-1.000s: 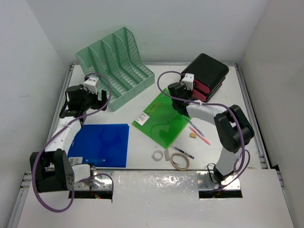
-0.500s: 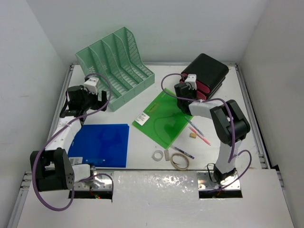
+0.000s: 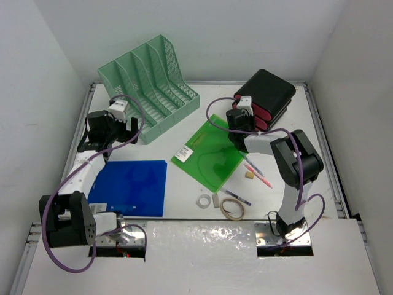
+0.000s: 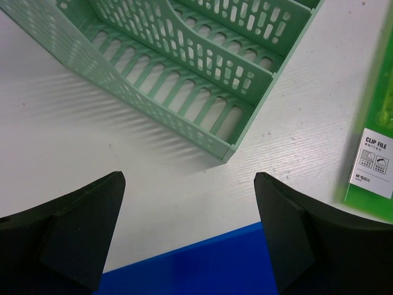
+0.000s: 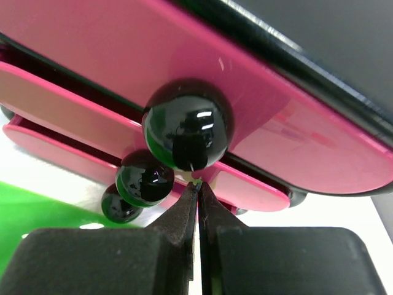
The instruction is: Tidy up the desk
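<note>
The desk is a white tabletop with silver rails. A black drawer unit with pink drawers stands at the back right. My right gripper is at its front. In the right wrist view it is shut, with its tips just below the top drawer's black knob. Two more knobs sit lower left. My left gripper is open and empty above bare desk, between the mint-green rack and the blue folder.
The mint-green mesh rack stands at the back left. A green clip file lies mid-desk and the blue folder at the front left. Pens, a tape ring, a small ring and an eraser lie front right.
My right gripper has moved a little to the right at the front of the drawer unit. The left arm has not moved.
</note>
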Controlling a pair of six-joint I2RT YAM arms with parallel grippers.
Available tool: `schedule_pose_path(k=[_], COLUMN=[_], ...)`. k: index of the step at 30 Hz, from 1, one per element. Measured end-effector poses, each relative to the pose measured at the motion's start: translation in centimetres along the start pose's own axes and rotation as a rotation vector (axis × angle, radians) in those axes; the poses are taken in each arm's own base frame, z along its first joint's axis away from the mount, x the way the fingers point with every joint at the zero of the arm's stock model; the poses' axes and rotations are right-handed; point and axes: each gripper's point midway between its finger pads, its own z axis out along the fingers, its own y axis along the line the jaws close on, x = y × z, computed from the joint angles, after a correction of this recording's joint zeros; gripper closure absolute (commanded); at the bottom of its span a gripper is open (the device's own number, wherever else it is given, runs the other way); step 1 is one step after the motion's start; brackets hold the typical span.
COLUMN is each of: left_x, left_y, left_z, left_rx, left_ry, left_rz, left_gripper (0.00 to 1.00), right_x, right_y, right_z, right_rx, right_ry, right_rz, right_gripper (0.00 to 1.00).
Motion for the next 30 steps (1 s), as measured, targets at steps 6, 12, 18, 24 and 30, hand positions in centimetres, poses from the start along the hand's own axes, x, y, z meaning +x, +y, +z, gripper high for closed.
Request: schedule_pose_path(k=[6, 12, 18, 24, 30], left_x=[0.0, 0.0, 0.1, 0.3, 0.5], left_y=[0.1, 0.1, 0.0, -0.2, -0.3], left_z=[0.0, 0.0, 0.0, 0.1, 0.0], left_rx=[-0.003, -0.003, 0.001, 0.015, 0.021], left_ry=[0.001, 0.002, 0.003, 0.009, 0.017], left_rz=[0.007, 0.011, 0.012, 0.01, 0.007], left_gripper=[0.15, 0.15, 0.15, 0.15, 0.15], right_x=[-0.2, 0.2, -4.4, -10.4, -9.6], right_y=[-0.1, 0.9, 1.0, 0.6, 1.1], right_z=[0.0, -2.0, -5.2, -5.0, -3.6], right_rx=[-0.008, -0.142, -0.227, -0.151, -0.058], right_ry=[-0.018, -0.011, -0.054, -0.081, -0.046], right_rz=[-0.027, -0.046, 0.161, 0.407, 0.466], right_gripper=[1.0, 0.62, 0.41, 0.41, 0.52])
